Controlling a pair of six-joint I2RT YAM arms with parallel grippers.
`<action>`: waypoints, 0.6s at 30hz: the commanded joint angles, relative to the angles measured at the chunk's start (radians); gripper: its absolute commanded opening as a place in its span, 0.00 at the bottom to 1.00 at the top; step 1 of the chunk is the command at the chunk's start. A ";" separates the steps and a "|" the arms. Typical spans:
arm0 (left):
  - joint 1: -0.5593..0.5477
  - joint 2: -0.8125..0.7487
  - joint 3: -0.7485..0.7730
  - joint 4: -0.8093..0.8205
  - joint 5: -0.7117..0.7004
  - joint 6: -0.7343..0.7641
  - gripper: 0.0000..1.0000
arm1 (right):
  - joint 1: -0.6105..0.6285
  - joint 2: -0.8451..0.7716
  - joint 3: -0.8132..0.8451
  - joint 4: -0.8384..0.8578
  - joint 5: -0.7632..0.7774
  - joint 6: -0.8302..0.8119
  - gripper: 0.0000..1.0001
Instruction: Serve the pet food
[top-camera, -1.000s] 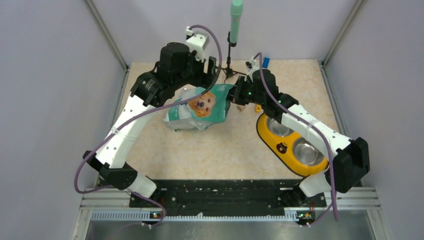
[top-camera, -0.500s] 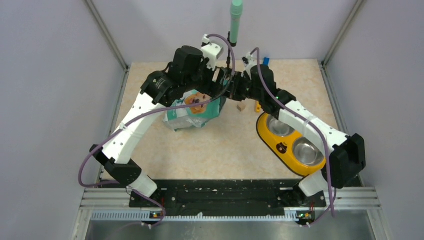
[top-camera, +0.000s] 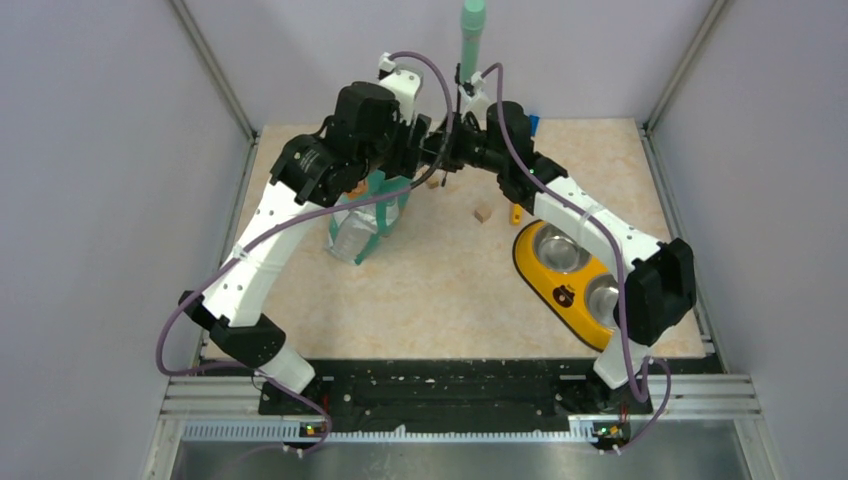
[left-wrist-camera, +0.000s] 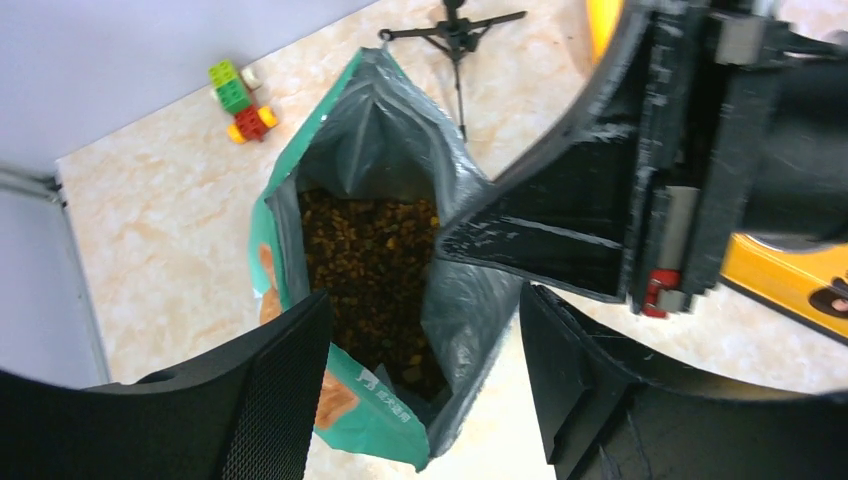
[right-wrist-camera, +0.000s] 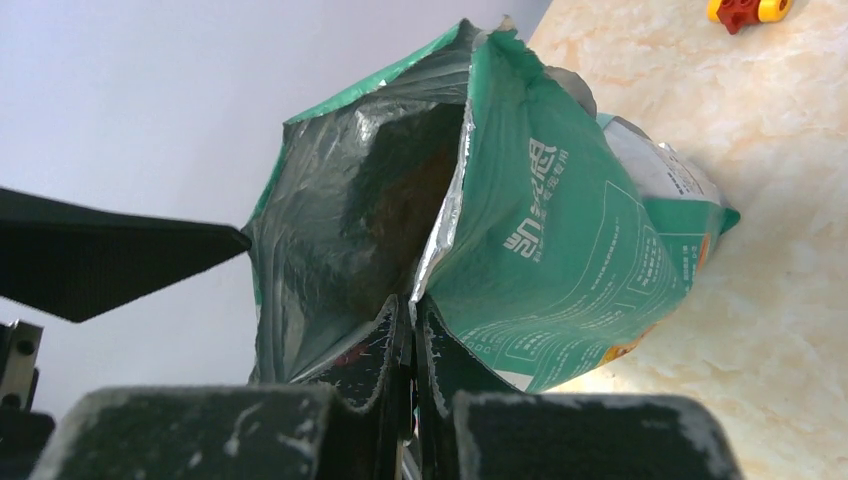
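Note:
The teal-and-white pouch (top-camera: 385, 200) stands upright on the table with its mouth open. In the left wrist view the pouch (left-wrist-camera: 370, 410) shows brown kibble (left-wrist-camera: 365, 265) inside. My right gripper (right-wrist-camera: 412, 315) is shut on the pouch's top edge (right-wrist-camera: 560, 230) and holds that side up; it also shows in the top view (top-camera: 447, 160). My left gripper (left-wrist-camera: 425, 300) is open above the pouch mouth, its fingers either side of the near rim and holding nothing; in the top view it sits beside the right one (top-camera: 418, 160).
A yellow feeder (top-camera: 545, 285) with two steel bowls lies to the right of the pouch. Small wooden cubes (top-camera: 483, 213) lie between them. A tripod with a green pole (top-camera: 470, 40) stands behind. Toy bricks (left-wrist-camera: 240, 95) lie on the table beyond the pouch.
The pouch has gone from lying on its side with the dog's face up to standing upright. My right gripper rose and moved left with its top edge. My left gripper stayed above the pouch.

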 joint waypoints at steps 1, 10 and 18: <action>0.024 -0.009 0.018 0.038 -0.107 -0.050 0.71 | -0.012 -0.042 0.073 0.213 -0.047 0.037 0.00; 0.046 0.002 0.006 0.056 -0.222 -0.076 0.70 | -0.012 -0.041 0.057 0.226 -0.048 0.047 0.00; 0.052 0.078 -0.006 0.019 -0.310 -0.081 0.68 | -0.012 -0.047 0.040 0.235 -0.041 0.055 0.00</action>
